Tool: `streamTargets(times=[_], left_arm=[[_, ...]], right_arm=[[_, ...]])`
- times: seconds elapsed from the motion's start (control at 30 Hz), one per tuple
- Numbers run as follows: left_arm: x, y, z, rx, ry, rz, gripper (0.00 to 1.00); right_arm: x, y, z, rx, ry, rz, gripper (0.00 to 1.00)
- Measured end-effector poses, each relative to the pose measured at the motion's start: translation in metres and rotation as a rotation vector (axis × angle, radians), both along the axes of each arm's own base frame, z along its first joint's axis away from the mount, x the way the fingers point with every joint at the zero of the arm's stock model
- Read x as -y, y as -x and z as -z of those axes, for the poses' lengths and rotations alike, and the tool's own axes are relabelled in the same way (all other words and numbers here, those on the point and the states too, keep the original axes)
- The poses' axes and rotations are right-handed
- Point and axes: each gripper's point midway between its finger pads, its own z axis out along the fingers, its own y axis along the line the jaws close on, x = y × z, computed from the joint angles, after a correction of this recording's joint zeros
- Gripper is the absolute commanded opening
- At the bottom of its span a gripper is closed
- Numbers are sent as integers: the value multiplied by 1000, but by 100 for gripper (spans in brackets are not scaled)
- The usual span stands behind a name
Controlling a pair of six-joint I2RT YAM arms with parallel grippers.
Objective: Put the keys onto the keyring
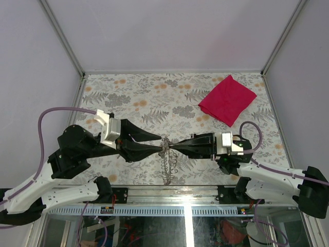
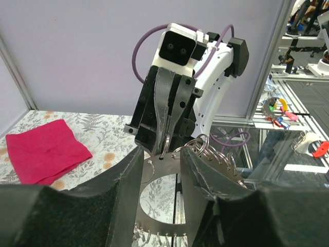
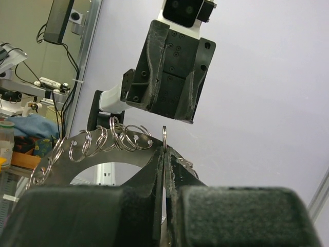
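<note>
A round metal plate (image 1: pixel 166 164) with a big centre hole and several split keyrings along its rim hangs edge-on between my grippers above the table's near edge. My right gripper (image 1: pixel 172 147) is shut on one keyring (image 3: pixel 164 135) threaded through a hole at the plate's top. That keyring shows in the left wrist view (image 2: pixel 167 143) too. My left gripper (image 1: pixel 158 149) faces the plate's flat side (image 2: pixel 154 211), jaws apart, with its fingertips at the plate's top band. No key with a coloured head is in view.
A red cloth (image 1: pixel 227 99) lies at the far right of the floral tablecloth (image 1: pixel 144 103). Grey walls enclose the table on three sides. A metal rail (image 1: pixel 169 193) runs along the near edge under the plate.
</note>
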Motion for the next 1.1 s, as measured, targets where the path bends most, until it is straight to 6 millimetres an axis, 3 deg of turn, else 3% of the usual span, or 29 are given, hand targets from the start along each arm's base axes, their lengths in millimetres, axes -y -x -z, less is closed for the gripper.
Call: streamTargets(times=[0.37,0.9,1.1], left_arm=[[11,-9,-7,-26,41,-19,34],[26,-17,14,-73,-7,-18,31],[22,-15,15,-77,3,-21,20]], right_arm=[[-3,-12,-5,-139,75,24,0],[-3,-14,1,-174,112,34,0],[-3,-14,0,-173,110,34,0]])
